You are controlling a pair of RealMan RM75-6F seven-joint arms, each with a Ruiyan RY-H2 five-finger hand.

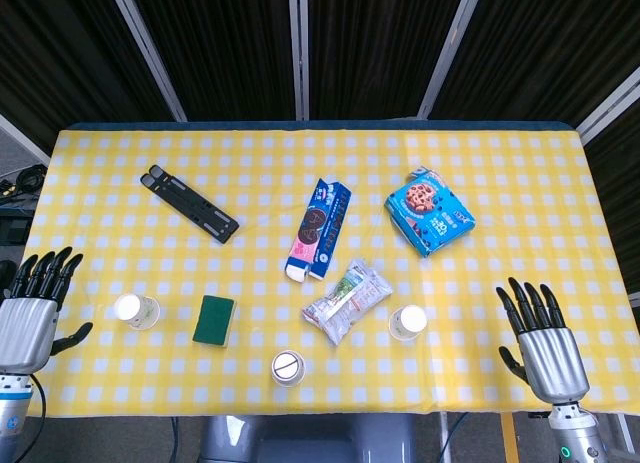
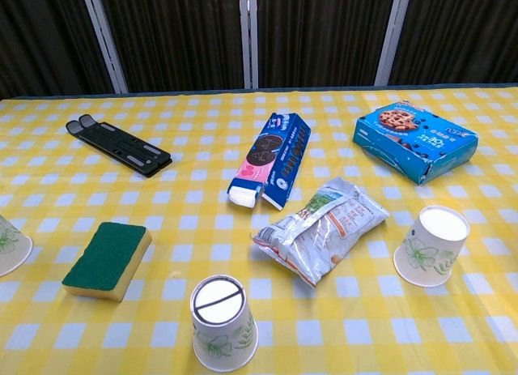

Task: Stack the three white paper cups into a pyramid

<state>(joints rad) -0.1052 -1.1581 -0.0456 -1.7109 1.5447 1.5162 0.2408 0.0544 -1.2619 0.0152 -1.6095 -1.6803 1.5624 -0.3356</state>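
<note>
A: Cups located? All three are found upside down along the near edge of the table (image 1: 500, 143). The left cup (image 1: 137, 310) is set beside the sponge (image 1: 213, 319); the middle cup (image 1: 287, 368) is placed nearest the edge; the right cup (image 1: 407, 323) is seen just right of the foil snack pouch (image 1: 347, 301).

B: Noted. They are well apart, none touching. No stacking has been started, it is judged. Being inverted, the flat bases are offered upward, which suits a pyramid: two side by side, one bridged on top.

A: Hands? The left hand (image 1: 30, 313) is held at the table's left edge, fingers spread and upward, nothing gripped. The right hand (image 1: 540, 341) is held likewise at the right edge, fingers apart, empty. Both are kept wide of the clutter, probably as a rest pose.

B: Obstacles recorded: the pouch, the pink-and-blue biscuit box (image 1: 320, 229), the blue cookie box (image 1: 430, 210), the black folded stand (image 1: 191, 203). The pouch is likely to be brushed if the right cup is dragged inward. Lifting is advised.
</note>
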